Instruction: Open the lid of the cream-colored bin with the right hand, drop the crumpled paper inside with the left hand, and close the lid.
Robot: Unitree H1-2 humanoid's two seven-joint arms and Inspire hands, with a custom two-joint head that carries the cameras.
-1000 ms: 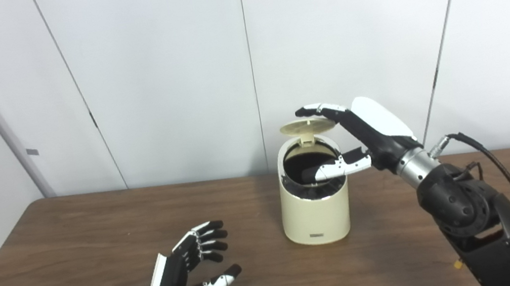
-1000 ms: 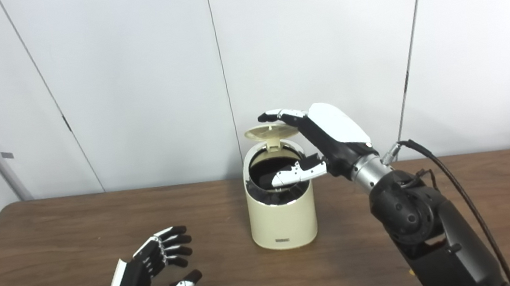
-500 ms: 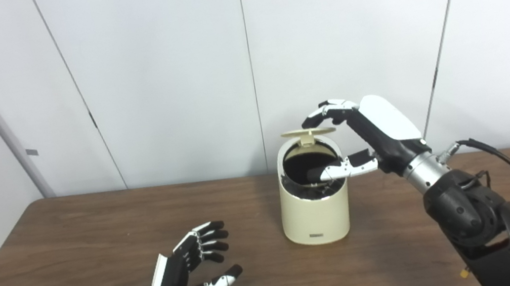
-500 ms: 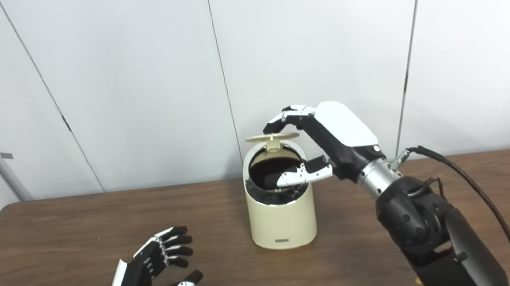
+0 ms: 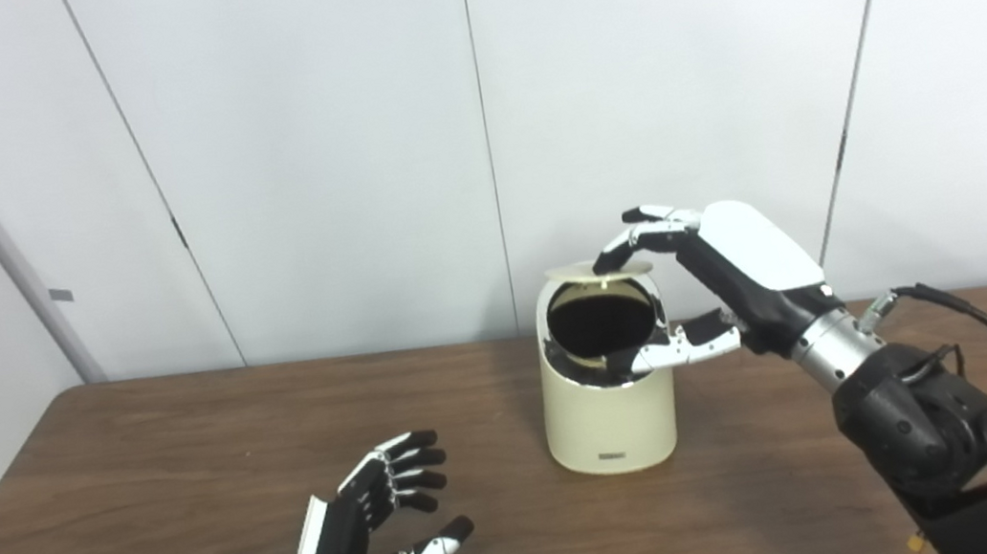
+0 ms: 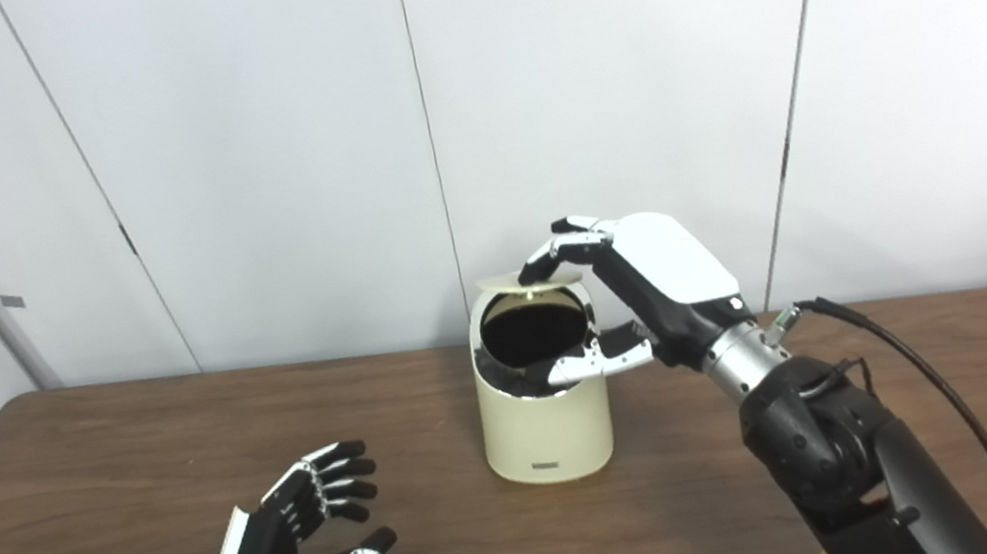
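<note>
1. The cream-colored bin (image 5: 607, 396) stands upright near the middle of the desk (image 5: 151, 518), close to the back wall. Its round mouth is dark and open to you; no crumpled paper can be seen, inside or on the desk.
2. The lid (image 5: 601, 271) hangs almost flat over the far rim, hinged at the back, not yet seated.
3. Your right hand (image 5: 725, 273) reaches over the bin with curled fingertips (image 5: 614, 252) on top of the lid (it holds nothing, the fingers only rest there), and the thumb lies across the front rim. I judge this placing lets you push the lid down while steadying the bin.
4. Your left hand (image 5: 367, 546) is held well apart above the desk, palm facing inward, fingers spread, empty, probably only waiting.
</note>
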